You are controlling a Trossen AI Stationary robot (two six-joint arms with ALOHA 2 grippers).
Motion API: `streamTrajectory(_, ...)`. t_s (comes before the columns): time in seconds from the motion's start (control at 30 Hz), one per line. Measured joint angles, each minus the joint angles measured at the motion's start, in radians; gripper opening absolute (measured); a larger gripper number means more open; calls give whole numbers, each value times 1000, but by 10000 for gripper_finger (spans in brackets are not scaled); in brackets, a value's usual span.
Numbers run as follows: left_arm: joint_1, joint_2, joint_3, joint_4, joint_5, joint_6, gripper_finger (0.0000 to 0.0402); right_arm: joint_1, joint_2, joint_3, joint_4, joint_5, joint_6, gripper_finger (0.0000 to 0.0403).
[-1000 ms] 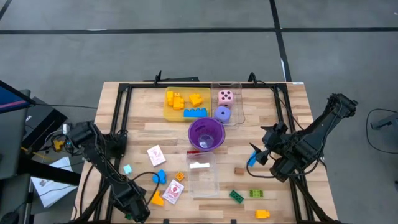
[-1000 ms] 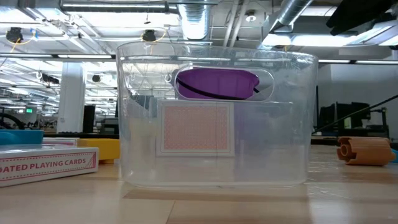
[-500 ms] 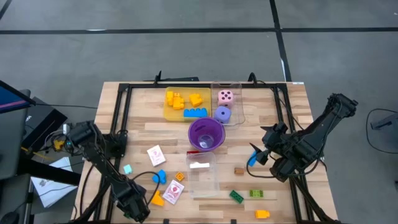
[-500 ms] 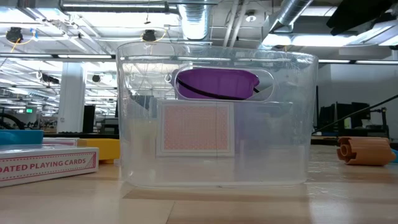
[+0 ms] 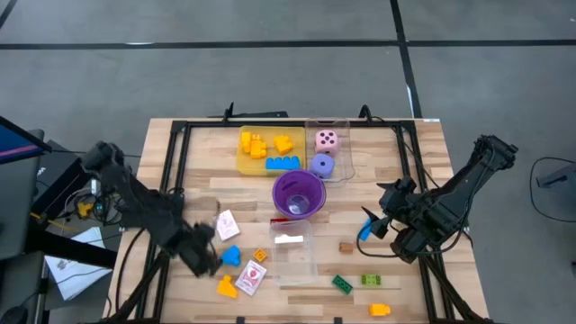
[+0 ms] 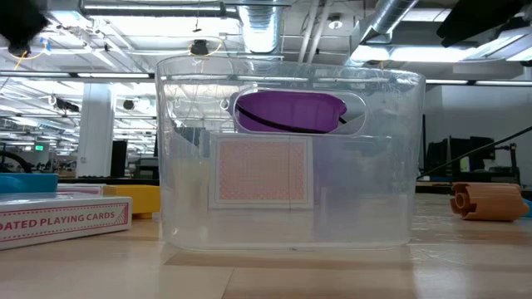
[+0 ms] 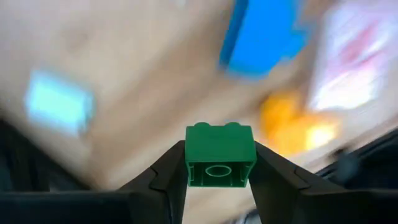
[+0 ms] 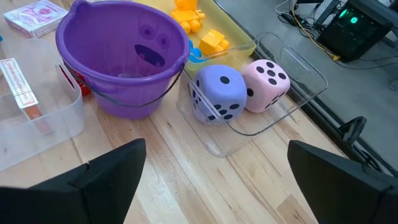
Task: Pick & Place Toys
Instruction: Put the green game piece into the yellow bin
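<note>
Left wrist view: green brick (image 7: 219,155) in left pincer (image 7: 219,177)

The table (image 5: 405,162) is made of pale wooden planks with a matt, visibly grained surface, framed by dark metal bars. A green brick (image 7: 220,155) of smooth, slightly glossy plastic is seen at the lower centre of the left wrist frame, pressed between matt black fingers (image 7: 165,180). The purple cup (image 8: 121,56) is formed of translucent, shiny plastic with a thin wire handle. The two dice, purple (image 8: 216,93) and pink (image 8: 266,84), appear soft and matt, like foam. The clear tray (image 6: 287,158) is moulded of glossy transparent plastic. The card box (image 6: 62,220) at the lower left looks like printed cardboard.
</note>
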Motion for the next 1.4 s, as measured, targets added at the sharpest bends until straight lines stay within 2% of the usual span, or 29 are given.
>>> streamTrajectory(0.07,61,-84,0,-21,-112,89,134,0,0,0,0,1,0,384)
streamTrajectory(0.2,233,-219,0,-21,-285,362,134,0,-1,-13,6,4,0,384)
streamTrajectory(0.27,350,-261,0,3,-319,523,135,0,-1,-39,5,3,0,384)
streamTrajectory(0.4,588,-294,0,125,-320,849,135,-4,0,-77,-6,-6,14,384)
streamTrajectory(0.53,803,-278,0,312,-233,1151,135,-9,0,-77,-4,-13,26,384)
streamTrajectory(0.7,1039,-221,0,536,-82,1447,136,1,0,-77,21,-11,27,384)
streamTrajectory(0.93,1302,-104,0,840,136,1701,136,0,0,-77,96,-1,27,384)
streamTrajectory(1.13,1417,-4,0,1031,212,1860,136,-18,0,-77,175,2,35,384)
streamTrajectory(1.3,1432,81,0,1170,213,1971,136,-49,0,-77,266,3,38,384)
streamTrajectory(1.4,1432,135,0,1180,213,2044,136,-63,0,-77,314,3,37,384)
